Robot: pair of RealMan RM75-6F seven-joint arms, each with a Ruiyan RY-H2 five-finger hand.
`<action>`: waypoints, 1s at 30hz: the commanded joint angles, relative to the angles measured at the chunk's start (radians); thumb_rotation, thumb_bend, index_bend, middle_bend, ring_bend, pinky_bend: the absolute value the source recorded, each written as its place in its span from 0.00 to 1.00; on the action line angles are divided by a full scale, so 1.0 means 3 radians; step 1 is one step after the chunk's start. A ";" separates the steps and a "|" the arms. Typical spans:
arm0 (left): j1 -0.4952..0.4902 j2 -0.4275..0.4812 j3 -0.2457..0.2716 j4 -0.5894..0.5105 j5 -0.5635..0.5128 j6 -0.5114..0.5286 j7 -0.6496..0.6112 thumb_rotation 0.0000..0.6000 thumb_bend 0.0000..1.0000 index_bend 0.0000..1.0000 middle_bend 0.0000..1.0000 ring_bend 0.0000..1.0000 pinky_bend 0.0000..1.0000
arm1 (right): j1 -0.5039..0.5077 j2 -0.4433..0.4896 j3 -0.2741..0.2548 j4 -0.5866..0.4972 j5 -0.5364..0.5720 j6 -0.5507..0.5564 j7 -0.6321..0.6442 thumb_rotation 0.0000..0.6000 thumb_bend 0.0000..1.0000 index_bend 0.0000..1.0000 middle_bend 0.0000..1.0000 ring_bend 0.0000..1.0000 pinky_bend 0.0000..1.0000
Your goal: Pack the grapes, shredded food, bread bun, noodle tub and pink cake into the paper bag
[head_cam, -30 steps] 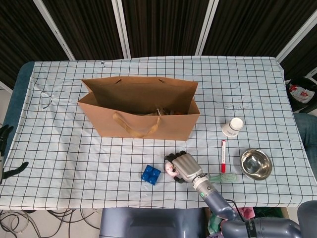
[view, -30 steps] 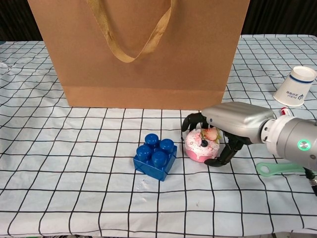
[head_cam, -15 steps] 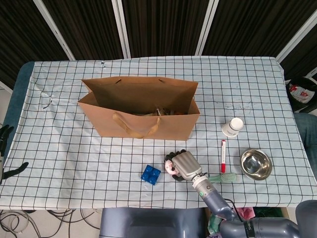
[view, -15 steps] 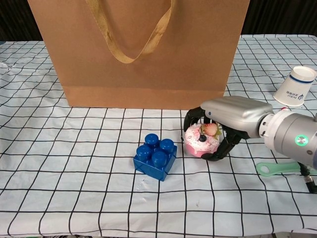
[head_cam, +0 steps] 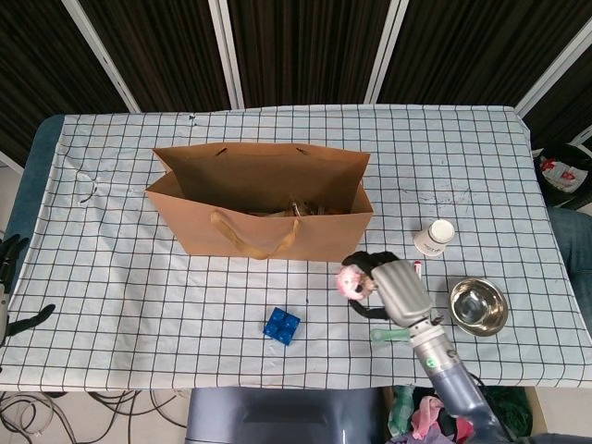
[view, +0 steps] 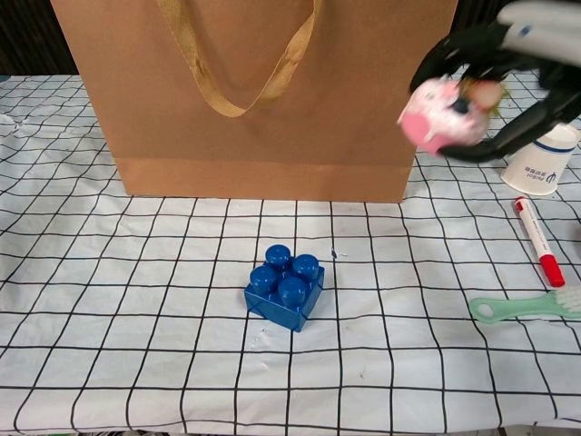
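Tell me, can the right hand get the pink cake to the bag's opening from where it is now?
Probably yes. The right hand holds the pink cake lifted off the table, just in front of the paper bag, whose top stands open. Nothing stands between them.

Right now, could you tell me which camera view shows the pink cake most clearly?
The chest view: the pink cake appears large there, lifted clear of the table in front of the paper bag and held by the right hand, though slightly motion-blurred. The head view shows it only as a small pink blob at the fingertips of that hand.
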 commanded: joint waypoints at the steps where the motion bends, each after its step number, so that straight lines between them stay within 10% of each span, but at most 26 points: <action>1: 0.0005 -0.0001 -0.0002 -0.0002 0.0002 0.0012 -0.0001 1.00 0.08 0.10 0.05 0.00 0.00 | -0.0287 0.0316 0.0093 -0.0262 -0.0237 0.0434 0.0117 1.00 0.47 0.46 0.39 0.48 0.32; 15: 0.0018 0.0003 0.0002 -0.0001 0.0018 0.0034 -0.0021 1.00 0.08 0.10 0.05 0.00 0.00 | -0.0187 0.0527 0.0747 -0.0201 -0.0359 0.0794 0.0298 1.00 0.47 0.47 0.38 0.48 0.32; 30: -0.0009 -0.0030 -0.0046 0.0019 -0.0102 -0.0022 0.0039 1.00 0.08 0.10 0.05 0.00 0.00 | 0.0930 0.0366 0.1486 0.0508 0.0879 -0.0447 0.0544 1.00 0.47 0.48 0.38 0.47 0.31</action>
